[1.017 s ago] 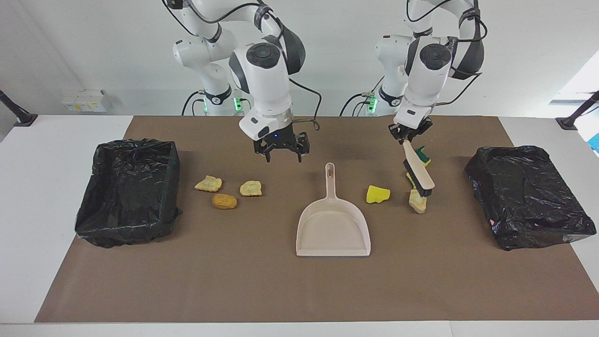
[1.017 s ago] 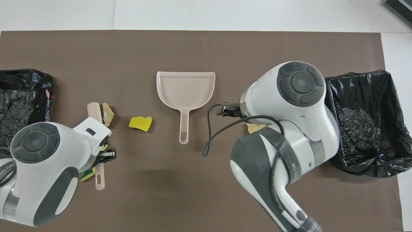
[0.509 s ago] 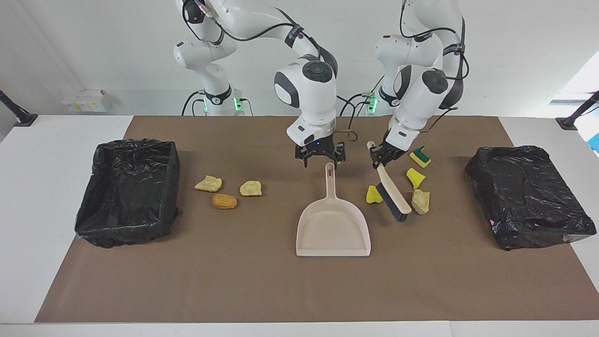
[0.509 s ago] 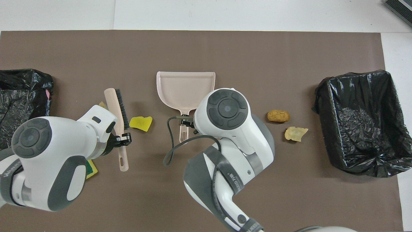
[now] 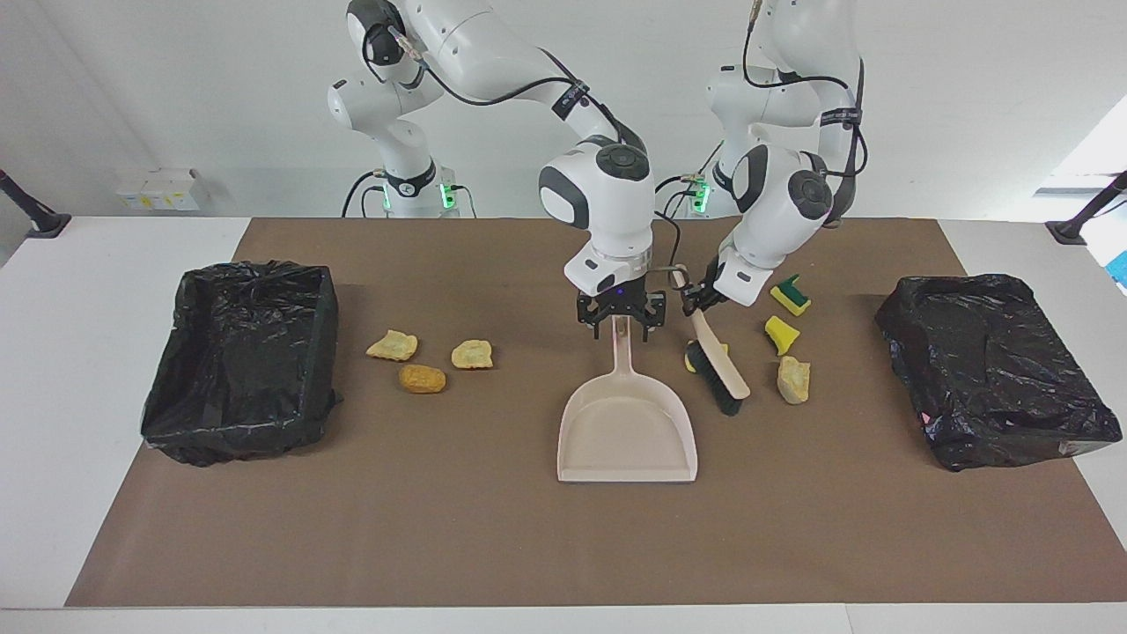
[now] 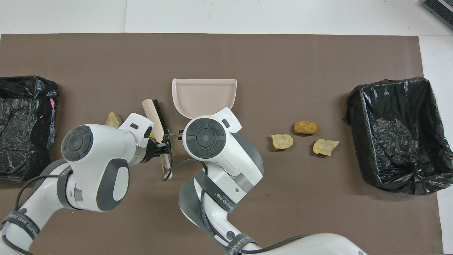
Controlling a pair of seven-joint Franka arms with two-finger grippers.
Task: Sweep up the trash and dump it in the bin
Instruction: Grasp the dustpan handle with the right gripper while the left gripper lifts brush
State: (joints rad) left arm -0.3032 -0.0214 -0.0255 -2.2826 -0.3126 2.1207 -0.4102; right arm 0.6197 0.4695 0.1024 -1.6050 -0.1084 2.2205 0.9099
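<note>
Facing view shows the right tool (image 5: 620, 327) low over the handle of the beige plastic dustpan (image 5: 627, 427), its two fingers set apart on either side of the handle; whether they touch it cannot be told. The dustpan lies flat mid-worktop, handle toward the robots. Just beside it, the left tool (image 5: 691, 302) is clamped on the handle of a beige hand brush with black bristles (image 5: 718, 370), which slants down so its bristles touch a yellow sponge chunk (image 5: 696, 356) next to the dustpan. Toward the left arm's end lie a yellow wedge of sponge (image 5: 780, 334), a yellow sponge with a green layer (image 5: 791, 295) nearer the robots, and a tan bread-like lump (image 5: 792, 379). Toward the right arm's end three golden-brown bread-like pieces (image 5: 422, 378) cluster together. A black-bagged bin (image 5: 242, 359) stands at the right arm's end, another black-bagged bin (image 5: 995, 370) at the left arm's end, on the brown mat (image 5: 528, 546) covering the worktop.
</note>
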